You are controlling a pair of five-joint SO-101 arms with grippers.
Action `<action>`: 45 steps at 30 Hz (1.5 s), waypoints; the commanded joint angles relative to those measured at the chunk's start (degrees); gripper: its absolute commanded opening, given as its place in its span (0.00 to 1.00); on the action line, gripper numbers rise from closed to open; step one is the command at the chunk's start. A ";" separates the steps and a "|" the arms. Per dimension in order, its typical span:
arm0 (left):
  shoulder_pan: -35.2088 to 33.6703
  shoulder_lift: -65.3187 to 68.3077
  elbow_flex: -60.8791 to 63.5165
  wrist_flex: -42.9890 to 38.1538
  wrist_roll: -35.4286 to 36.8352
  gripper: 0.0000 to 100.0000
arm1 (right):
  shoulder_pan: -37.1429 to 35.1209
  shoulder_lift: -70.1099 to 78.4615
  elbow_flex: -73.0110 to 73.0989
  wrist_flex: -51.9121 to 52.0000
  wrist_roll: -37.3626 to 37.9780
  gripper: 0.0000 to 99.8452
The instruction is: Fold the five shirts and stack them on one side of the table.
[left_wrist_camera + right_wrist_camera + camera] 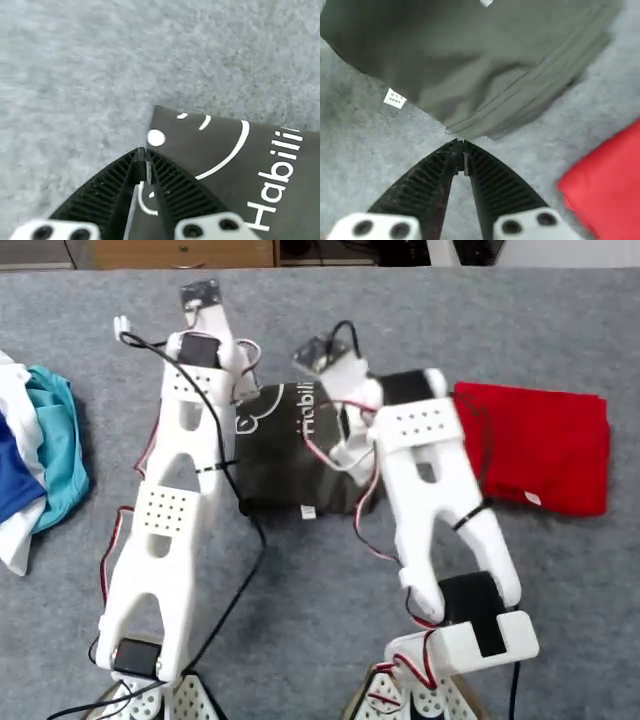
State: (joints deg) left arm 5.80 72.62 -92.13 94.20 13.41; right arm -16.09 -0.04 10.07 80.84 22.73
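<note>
Left hand (145, 156) is clenching over a printed corner of the folded black cotton shirt (285, 465); right hand (460, 152) is clenching at its hem. Whether either is pinching cloth, I cannot tell. The shirt is lying mid-counter (320, 620) as a flat rectangle, just beside the folded red shirt (540, 445), not yet stacked. A crumpled white, teal and blue heap (40, 465) is waiting unfolded.

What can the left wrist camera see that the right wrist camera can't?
Left wrist view alone: a white smiley face and letters printed on the black shirt. Right wrist view alone: the red shirt and a small white tag. Both: the black shirt on the grey table, with the left end effector or right end effector, tips together, at its edge.
</note>
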 commanded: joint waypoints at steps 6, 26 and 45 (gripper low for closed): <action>-0.26 3.30 1.58 -7.03 0.44 0.02 | 0.40 -2.86 11.56 -14.33 2.64 0.00; -0.18 4.35 -0.35 -7.12 -1.49 0.02 | 13.41 4.44 4.97 -11.87 8.62 0.00; -0.18 4.35 -0.35 -7.12 -1.58 0.02 | 5.32 7.96 14.29 -15.82 4.31 0.00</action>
State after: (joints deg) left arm 5.80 77.45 -90.46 87.96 12.35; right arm -12.57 4.70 23.96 66.42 27.38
